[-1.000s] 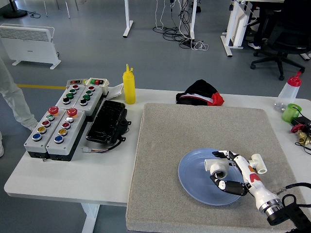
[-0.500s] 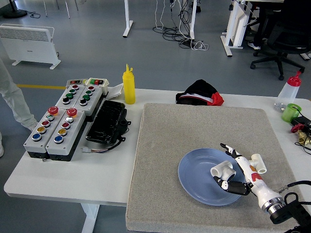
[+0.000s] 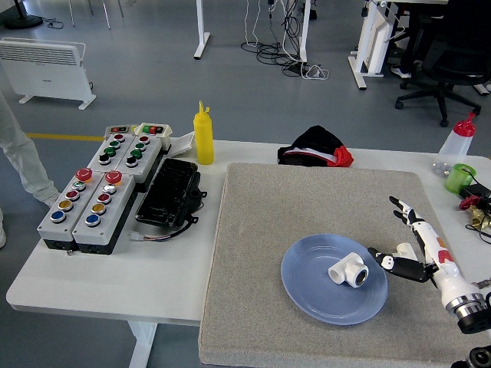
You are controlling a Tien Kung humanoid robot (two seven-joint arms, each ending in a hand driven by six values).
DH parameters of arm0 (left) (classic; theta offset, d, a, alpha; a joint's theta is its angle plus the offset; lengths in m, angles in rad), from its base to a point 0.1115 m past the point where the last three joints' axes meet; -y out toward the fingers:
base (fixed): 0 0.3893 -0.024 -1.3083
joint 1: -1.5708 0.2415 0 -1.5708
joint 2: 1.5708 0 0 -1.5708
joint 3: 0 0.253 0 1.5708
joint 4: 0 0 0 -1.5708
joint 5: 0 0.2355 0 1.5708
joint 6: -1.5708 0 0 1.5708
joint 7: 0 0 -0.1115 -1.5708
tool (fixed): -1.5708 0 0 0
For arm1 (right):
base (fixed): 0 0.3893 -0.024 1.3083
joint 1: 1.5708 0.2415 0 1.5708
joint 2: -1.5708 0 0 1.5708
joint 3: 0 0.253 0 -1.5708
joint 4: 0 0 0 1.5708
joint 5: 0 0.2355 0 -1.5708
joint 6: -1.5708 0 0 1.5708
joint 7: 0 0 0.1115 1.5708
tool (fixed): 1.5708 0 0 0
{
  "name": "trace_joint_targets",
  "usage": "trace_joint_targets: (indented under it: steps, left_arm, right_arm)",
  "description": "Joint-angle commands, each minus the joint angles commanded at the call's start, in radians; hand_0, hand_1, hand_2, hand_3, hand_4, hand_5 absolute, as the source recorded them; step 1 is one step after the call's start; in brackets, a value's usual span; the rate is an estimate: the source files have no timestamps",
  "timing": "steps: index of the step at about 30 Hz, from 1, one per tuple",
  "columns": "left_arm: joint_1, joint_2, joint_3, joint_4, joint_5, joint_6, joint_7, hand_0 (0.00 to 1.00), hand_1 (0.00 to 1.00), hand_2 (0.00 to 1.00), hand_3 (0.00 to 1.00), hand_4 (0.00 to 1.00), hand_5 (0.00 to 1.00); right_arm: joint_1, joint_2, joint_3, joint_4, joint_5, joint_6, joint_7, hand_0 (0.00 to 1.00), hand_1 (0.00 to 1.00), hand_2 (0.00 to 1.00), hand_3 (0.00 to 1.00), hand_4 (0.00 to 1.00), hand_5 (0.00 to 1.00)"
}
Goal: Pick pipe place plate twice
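White robot hand [image 3: 418, 245], black fingertips, red markings.

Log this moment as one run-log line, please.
right hand: open, beside plate | pipe fitting: on blue plate | second fitting: on mat

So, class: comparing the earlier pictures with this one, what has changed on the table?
The right hand let go of the white pipe fitting, leaving it on the blue plate, and drew back to the right, fingers open. The second fitting, plate and everything else stayed put.
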Motion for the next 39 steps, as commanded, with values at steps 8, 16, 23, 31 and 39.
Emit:
trace_joint_targets:
  steps: [8, 16, 23, 31, 39]
  left_arm:
    - [0.001, -0.002, -0.009, -0.002, 0.012, 0.002, 0.008, 0.587, 0.567, 0.596, 0.583, 0.473, 0.998]
    - [-0.002, -0.003, -0.011, -0.003, 0.013, 0.004, 0.01, 0.587, 0.568, 0.596, 0.584, 0.474, 0.998]
    - [-0.006, -0.002, -0.011, -0.003, 0.014, 0.002, 0.009, 0.587, 0.568, 0.597, 0.584, 0.474, 0.998]
    - [-0.006, -0.002, -0.01, -0.004, 0.014, 0.002, 0.011, 0.587, 0.569, 0.598, 0.584, 0.473, 0.998]
    - [-0.014, -0.003, -0.006, -0.004, 0.009, 0.001, 0.011, 0.586, 0.569, 0.597, 0.586, 0.472, 0.998]
  right_arm:
    - [0.061, -0.051, 0.035, -0.137, 0.054, 0.044, -0.029, 0.998, 0.931, 0.998, 0.995, 0.79, 0.245]
    - [0.097, -0.058, -0.014, -0.21, 0.079, 0.106, -0.027, 0.998, 0.928, 0.998, 0.99, 0.789, 0.25]
    - [0.121, -0.05, -0.071, -0.264, 0.094, 0.121, -0.018, 0.998, 0.929, 0.998, 0.984, 0.786, 0.252]
    - [0.151, -0.05, -0.138, -0.336, 0.105, 0.139, -0.009, 0.998, 0.919, 0.985, 0.955, 0.778, 0.263]
    - [0.184, -0.048, -0.177, -0.413, 0.108, 0.126, 0.025, 0.99, 0.912, 0.962, 0.914, 0.776, 0.262]
